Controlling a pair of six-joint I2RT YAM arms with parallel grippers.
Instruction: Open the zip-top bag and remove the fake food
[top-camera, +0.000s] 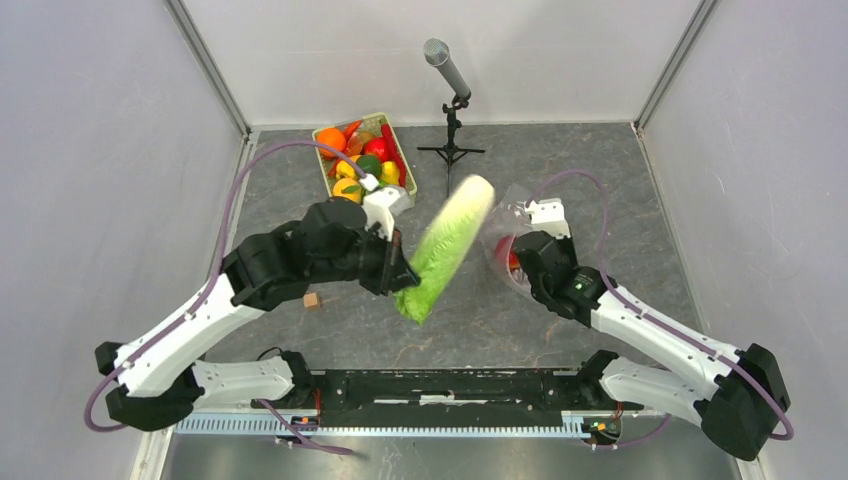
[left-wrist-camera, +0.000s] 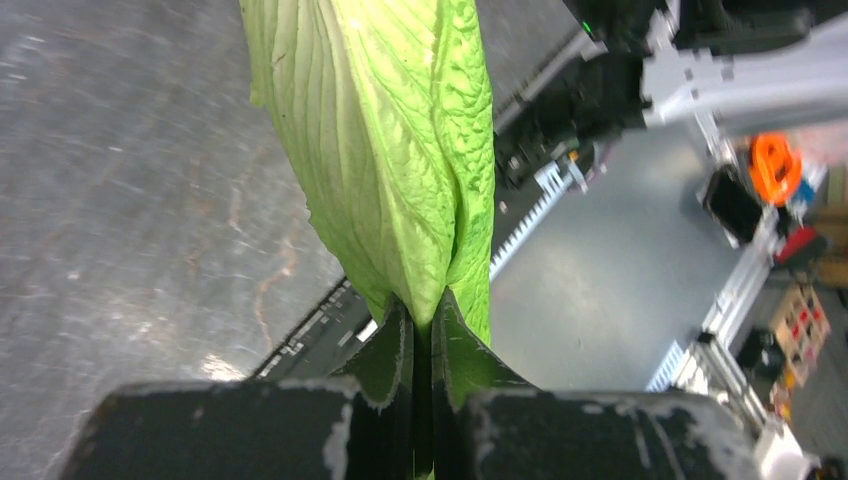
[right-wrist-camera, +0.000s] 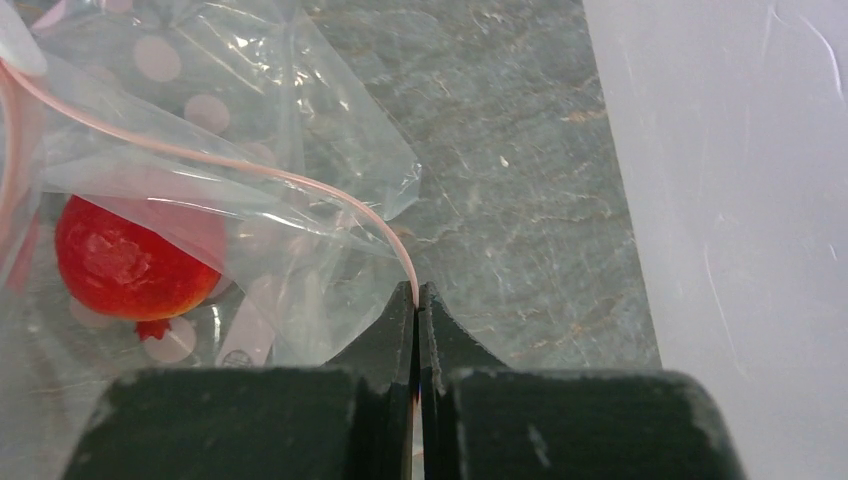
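Left tool (left-wrist-camera: 425, 318) pinches the cabbage (left-wrist-camera: 390, 150) by its leafy green tip; right tool (right-wrist-camera: 417, 300) is clamped on the bag (right-wrist-camera: 250, 120) at its pink zip strip (right-wrist-camera: 230, 165). The cabbage hangs above the surface (top-camera: 560, 170), clear of the bag, long axis diagonal, white end pointing far-right. Likely next: set it down, then fetch the red piece (right-wrist-camera: 125, 260) inside.

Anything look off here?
Nothing spilled or damaged. Only stray: a small tan cube on the table beside the left arm. Left gripper holds the cabbage tilted by its leafy tip; right gripper pinches the bag by its zip strip, red piece inside.
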